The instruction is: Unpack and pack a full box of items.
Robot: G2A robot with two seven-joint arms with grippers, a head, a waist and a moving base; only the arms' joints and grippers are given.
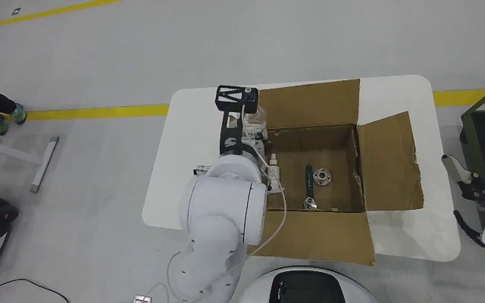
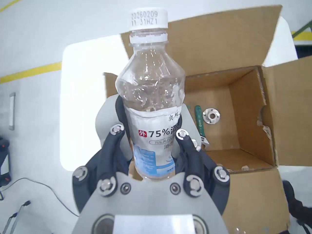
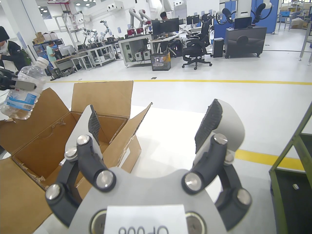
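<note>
My left gripper (image 2: 150, 125) is shut on a clear plastic bottle (image 2: 151, 91) with a white cap and a blue-white label, held in the air above the left rim of the open cardboard box (image 2: 246, 113). From above, the bottle (image 1: 258, 120) hangs by the box's (image 1: 386, 163) back left corner. On the box floor lie a green-handled wrench (image 1: 308, 185) and a round metal flange (image 1: 322, 176). My right gripper (image 3: 153, 113) is open and holds nothing, off the table's right side, facing the box (image 3: 73, 122) and the held bottle (image 3: 24, 88).
The box flaps are folded outward on all sides over the white table (image 1: 189, 144). A dark green frame (image 3: 287, 166) stands close beside the right gripper. Bare table surface lies left of the box.
</note>
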